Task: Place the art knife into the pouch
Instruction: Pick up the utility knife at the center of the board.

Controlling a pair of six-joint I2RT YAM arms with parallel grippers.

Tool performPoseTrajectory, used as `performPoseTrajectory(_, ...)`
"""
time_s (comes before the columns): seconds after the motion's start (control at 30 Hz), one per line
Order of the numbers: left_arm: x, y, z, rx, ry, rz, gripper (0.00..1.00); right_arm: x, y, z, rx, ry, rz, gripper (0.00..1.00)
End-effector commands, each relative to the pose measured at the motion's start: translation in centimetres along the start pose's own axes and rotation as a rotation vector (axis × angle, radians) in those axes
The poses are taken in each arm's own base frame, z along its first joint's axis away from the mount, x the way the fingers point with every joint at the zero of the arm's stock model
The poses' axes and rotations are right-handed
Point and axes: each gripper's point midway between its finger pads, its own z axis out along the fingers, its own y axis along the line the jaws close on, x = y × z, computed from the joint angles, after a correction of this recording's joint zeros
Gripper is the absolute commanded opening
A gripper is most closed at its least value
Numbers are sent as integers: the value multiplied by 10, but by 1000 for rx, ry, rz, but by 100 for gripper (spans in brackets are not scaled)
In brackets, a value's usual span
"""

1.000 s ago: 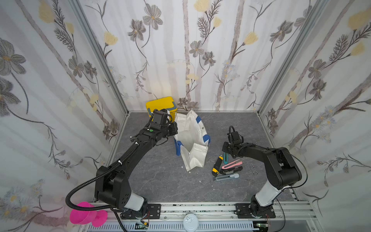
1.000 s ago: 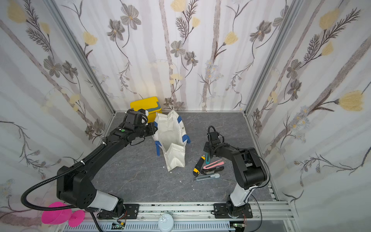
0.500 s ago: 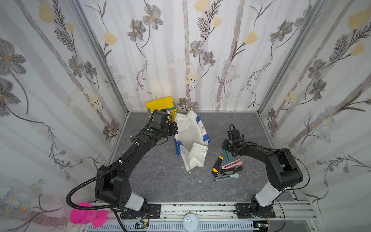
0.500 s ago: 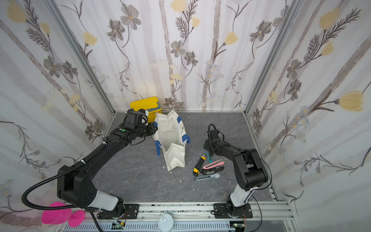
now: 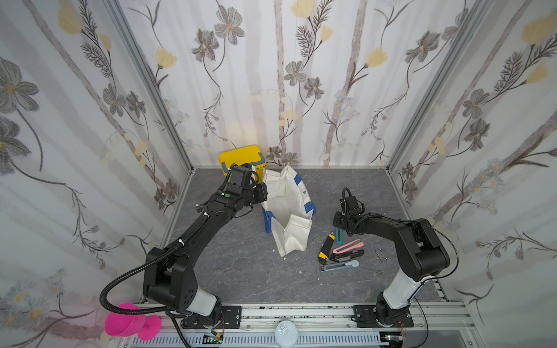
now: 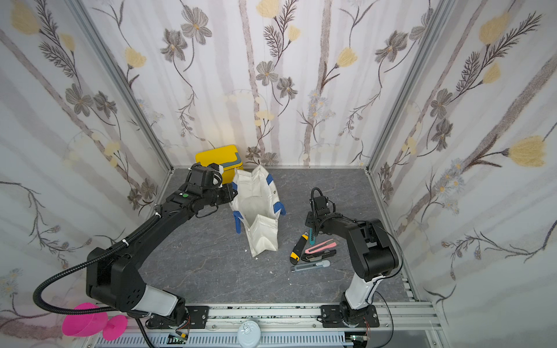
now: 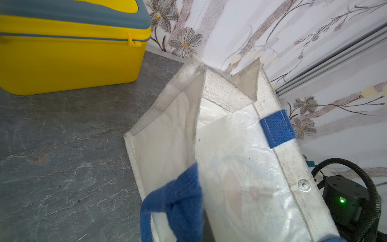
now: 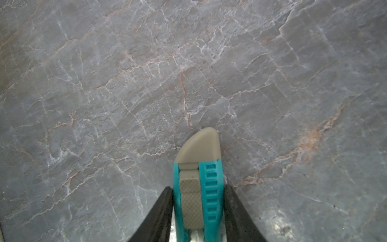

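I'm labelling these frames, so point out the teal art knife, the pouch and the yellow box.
teal art knife (image 8: pixel 210 192): right wrist view, on its ribbed teal body.
pouch (image 5: pixel 294 238): in a top view, on its white lower side panel.
yellow box (image 7: pixel 69 62): left wrist view, on its front wall.

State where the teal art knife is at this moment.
In both top views the teal art knife is at the table's right side, held by the right gripper, just beside the yellow-and-black knife and right of the pouch.

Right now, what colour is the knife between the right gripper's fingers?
Teal art knife, beige-grey slider and tip; clearest in the right wrist view.
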Motion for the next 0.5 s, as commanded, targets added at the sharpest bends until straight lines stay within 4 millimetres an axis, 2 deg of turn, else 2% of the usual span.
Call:
performPoseTrajectory(0.0,-8,-7,-1,30,-23,0,0,14,-12,3,46,41,-1,39)
performPoseTrajectory(0.27,-6,-7,2,33,-15,-2,0,13,4,-9,-70,25,41,40)
performPoseTrajectory(0.37,-4,-7,4,38,-5,-5,0,15,2,-8,-69,24,58,35)
performPoseTrajectory(0.47,-4,-7,4,39,-3,-5,0,18,-5,-5,-36,22,61,36)
